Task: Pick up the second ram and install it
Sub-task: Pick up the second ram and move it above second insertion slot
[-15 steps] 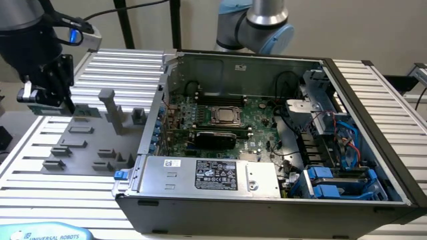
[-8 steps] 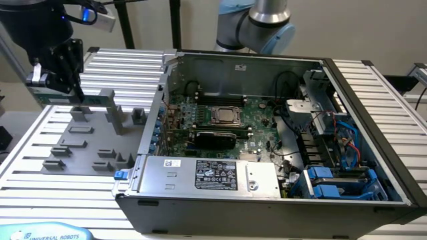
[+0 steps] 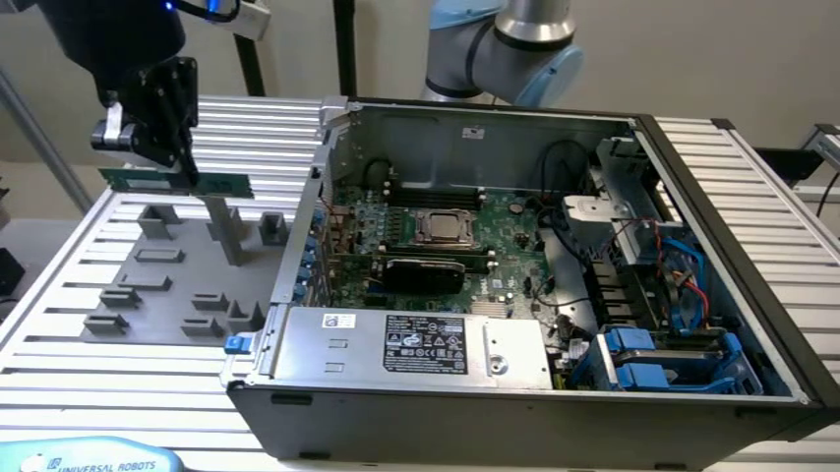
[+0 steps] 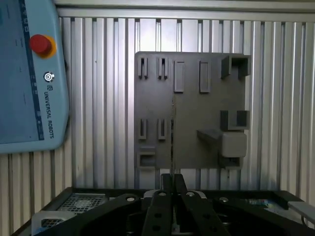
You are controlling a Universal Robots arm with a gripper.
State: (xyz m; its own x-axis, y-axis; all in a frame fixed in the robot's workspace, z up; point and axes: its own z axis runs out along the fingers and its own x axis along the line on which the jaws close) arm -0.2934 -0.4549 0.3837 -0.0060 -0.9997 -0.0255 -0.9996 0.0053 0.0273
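The second ram [image 3: 231, 184], a narrow green stick, hangs level in the air above the grey fixture plate [image 3: 157, 290] at the exterior view's left. My gripper [image 3: 179, 169] is shut on it from above, clear of the plate's blocks. In the wrist view the second ram [image 4: 172, 142] shows edge-on as a thin dark line running out from between the closed black fingers [image 4: 162, 199] of my gripper [image 4: 172, 184], over the fixture plate [image 4: 197, 98]. The open computer case [image 3: 447, 128] with its green motherboard [image 3: 506, 221] lies to the exterior view's right of the stick.
Upright grey posts [image 3: 226, 231] stand on the fixture plate just below the stick. A teach pendant [image 4: 24, 73] with a red stop button lies beside the plate on the slatted aluminium table [image 3: 53, 374]. The case's power supply [image 3: 407, 344] and blue drive bays [image 3: 656, 364] sit at its near side.
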